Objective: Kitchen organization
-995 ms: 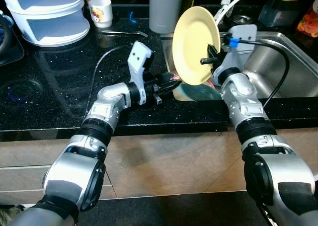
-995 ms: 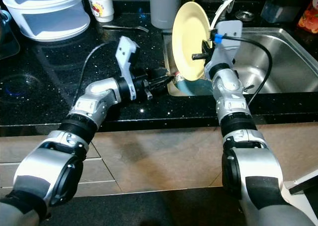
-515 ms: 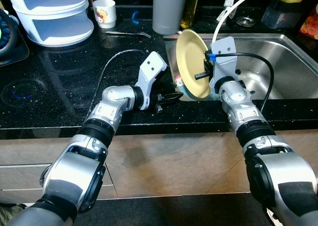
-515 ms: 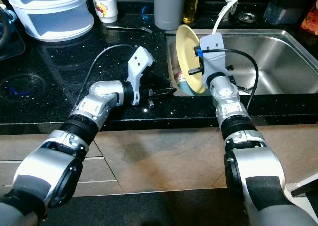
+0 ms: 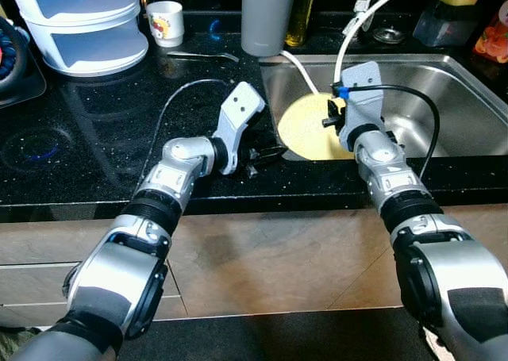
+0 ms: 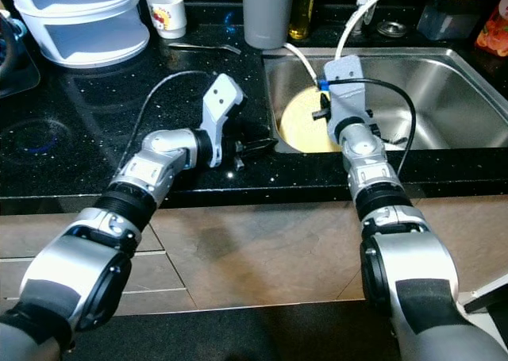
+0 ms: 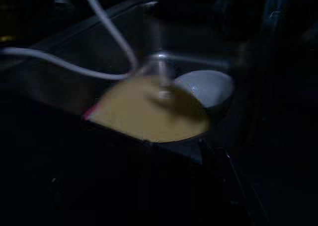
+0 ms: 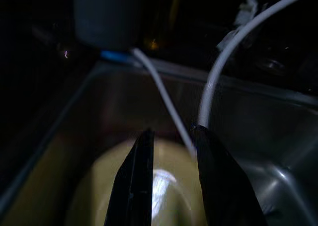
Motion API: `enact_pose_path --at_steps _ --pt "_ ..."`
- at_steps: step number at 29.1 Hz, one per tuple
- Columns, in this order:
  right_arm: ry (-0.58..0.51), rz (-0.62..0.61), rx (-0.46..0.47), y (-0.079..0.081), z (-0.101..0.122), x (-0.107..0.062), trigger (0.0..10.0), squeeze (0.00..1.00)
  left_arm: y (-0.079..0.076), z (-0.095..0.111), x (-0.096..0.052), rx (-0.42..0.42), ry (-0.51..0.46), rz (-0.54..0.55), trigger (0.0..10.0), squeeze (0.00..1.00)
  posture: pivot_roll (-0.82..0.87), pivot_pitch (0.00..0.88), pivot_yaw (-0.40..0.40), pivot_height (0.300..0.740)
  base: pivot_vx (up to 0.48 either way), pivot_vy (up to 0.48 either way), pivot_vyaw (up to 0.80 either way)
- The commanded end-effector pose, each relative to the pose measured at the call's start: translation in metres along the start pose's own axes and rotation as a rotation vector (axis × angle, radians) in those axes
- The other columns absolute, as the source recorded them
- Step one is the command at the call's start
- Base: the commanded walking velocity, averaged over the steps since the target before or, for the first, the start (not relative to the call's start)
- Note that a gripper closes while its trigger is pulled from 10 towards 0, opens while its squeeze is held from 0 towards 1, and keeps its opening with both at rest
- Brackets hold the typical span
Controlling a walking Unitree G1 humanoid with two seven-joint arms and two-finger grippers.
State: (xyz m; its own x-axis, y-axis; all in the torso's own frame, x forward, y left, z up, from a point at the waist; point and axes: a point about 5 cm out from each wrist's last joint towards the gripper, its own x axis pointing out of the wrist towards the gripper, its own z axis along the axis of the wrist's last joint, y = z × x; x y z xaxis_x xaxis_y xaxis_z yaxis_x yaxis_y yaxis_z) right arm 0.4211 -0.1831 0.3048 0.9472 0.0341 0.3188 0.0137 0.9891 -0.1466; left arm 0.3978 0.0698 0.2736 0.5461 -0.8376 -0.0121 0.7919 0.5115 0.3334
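My right pincer [image 8: 171,179], slightly spread, hung over the yellow plate [image 5: 309,127] in the steel sink [image 5: 444,91] at right of frame; left pincer [image 6: 266,145], seemingly pressed together, rested at the black desk [image 5: 95,131].

One yellow plate [image 5: 311,128], one mug [image 5: 166,21], perhaps two white hoses [image 5: 349,28].

From my seat the yellow plate [image 5: 311,127] under the right tool [image 8: 171,181] is half covered by that wrist. My left wrist feed is dark and smeared; the pale round thing [image 7: 207,87] beside the plate I can't identify. The left tool [image 6: 262,146] tips blend into the black bench [image 5: 95,131].
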Motion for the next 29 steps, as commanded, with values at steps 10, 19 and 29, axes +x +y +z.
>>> enact_pose_path --at_steps 10,19,29 --pt "-0.158 0.199 0.727 0.001 0.029 0.002 10.0 0.0 0.035 0.033 -0.041 -0.372 -0.501 0.233 10.0 0.0 0.01 0.204 0.018 0.74 0.0 0.0 0.0" --pt "-0.105 0.681 0.843 0.045 0.01 -0.041 10.0 0.0 -0.018 0.014 -0.071 -0.428 -0.437 -0.134 10.0 0.0 0.02 0.215 0.013 0.74 0.0 0.0 0.0" --pt "0.016 0.998 0.949 0.058 -0.003 -0.086 10.0 0.0 -0.071 -0.012 -0.101 -0.5 -0.165 -0.423 10.0 0.0 0.02 0.218 0.015 0.74 0.0 0.0 0.0"
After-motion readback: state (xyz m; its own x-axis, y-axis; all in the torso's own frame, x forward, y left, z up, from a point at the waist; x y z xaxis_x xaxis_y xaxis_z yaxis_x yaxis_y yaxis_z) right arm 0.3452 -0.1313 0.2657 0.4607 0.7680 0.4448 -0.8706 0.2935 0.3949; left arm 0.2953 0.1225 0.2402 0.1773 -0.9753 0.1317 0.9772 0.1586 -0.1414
